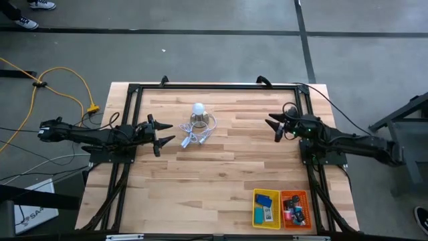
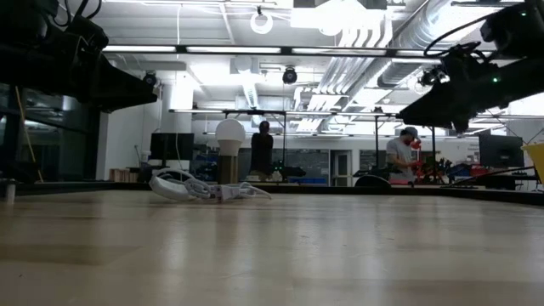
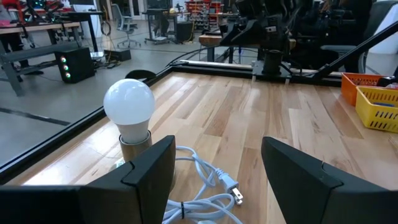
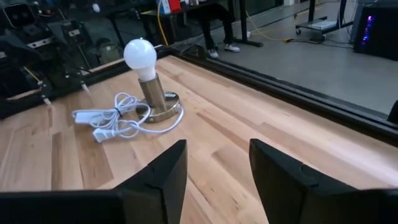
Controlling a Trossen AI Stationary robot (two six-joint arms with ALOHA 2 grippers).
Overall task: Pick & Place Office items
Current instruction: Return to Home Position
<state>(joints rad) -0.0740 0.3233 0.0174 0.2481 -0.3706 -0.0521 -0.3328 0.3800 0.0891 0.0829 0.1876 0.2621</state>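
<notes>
Lower right of the overhead frame, by the wooden table's [image 1: 221, 177] front edge: yellow mesh tray [image 1: 255, 209] with a blue block [image 1: 264, 199] and a small blue-white piece [image 1: 265, 215] inside, touching an orange mesh tray [image 1: 306, 201] on its right with more office items [image 1: 295, 213], dark and coloured bits, heaped in. Farther up, mid-frame left: left gripper [image 1: 168, 133], fingers partly open, gripping nothing, raised off the wood and aimed at the centre. Opposite, mid-frame right: right gripper [image 1: 273, 127], likewise partly open and empty, well apart from the trays. Between the two, nearer the left one: looped white cord [image 1: 194, 138] with plug, then the lamp [image 1: 198, 110], white bulb upright on a brass-coloured base. Beyond the left edge, upper left: yellow cable [image 1: 67, 77] on grey floor.
</notes>
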